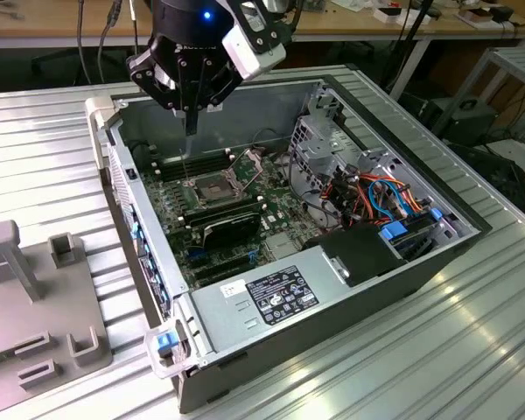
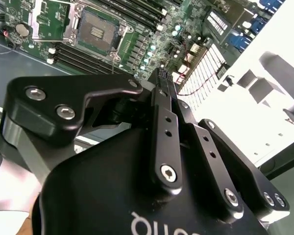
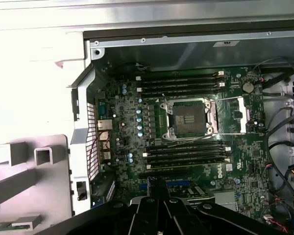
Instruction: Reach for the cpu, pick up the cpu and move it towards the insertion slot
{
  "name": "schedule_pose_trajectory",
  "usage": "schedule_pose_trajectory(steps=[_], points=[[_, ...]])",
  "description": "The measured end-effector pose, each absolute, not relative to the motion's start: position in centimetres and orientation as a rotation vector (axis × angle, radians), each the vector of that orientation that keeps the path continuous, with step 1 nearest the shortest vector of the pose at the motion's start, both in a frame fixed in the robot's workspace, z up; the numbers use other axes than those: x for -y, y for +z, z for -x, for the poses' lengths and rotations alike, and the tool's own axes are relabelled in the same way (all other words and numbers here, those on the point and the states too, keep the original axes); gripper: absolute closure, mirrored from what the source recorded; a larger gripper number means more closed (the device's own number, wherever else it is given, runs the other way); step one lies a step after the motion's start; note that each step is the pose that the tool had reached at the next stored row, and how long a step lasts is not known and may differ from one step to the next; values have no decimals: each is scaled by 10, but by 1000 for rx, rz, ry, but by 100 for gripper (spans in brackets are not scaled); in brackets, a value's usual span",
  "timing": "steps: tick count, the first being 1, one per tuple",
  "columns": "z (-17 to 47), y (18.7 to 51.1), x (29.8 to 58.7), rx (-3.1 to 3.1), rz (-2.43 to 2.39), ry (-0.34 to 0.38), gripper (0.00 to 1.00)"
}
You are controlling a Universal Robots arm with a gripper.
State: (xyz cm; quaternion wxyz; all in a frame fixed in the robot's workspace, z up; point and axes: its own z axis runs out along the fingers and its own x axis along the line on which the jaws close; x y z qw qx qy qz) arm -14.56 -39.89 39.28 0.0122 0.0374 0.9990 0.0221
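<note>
My gripper (image 1: 190, 129) hangs over the open computer case, above the far left part of the motherboard. Its two black fingers (image 2: 162, 93) point down and lie close together; they also show in the first wrist view (image 3: 159, 198). The cpu is hidden or out of view, and nothing sits between the fingers. The insertion slot (image 1: 212, 188) lies just below and a little towards the exterior view's right of the fingertips. It has a silver frame and a dark square centre (image 3: 188, 117), with its cover plate (image 3: 235, 115) flipped open. The second wrist view shows the slot (image 2: 95, 32) beyond the fingertips.
Long black memory slots (image 3: 183, 83) flank the socket on both sides. A black expansion card (image 1: 230, 227) lies nearer the camera. A drive cage and coloured cables (image 1: 367, 188) fill the case's right side. A grey fixture (image 1: 35, 297) with upright blocks stands on the ribbed metal table at the left.
</note>
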Motion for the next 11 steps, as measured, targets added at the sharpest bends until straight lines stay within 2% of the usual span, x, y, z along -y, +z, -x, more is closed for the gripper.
schedule_pose_trajectory(steps=[11], points=[[168, 392, 399, -3116, -117, 69, 89]])
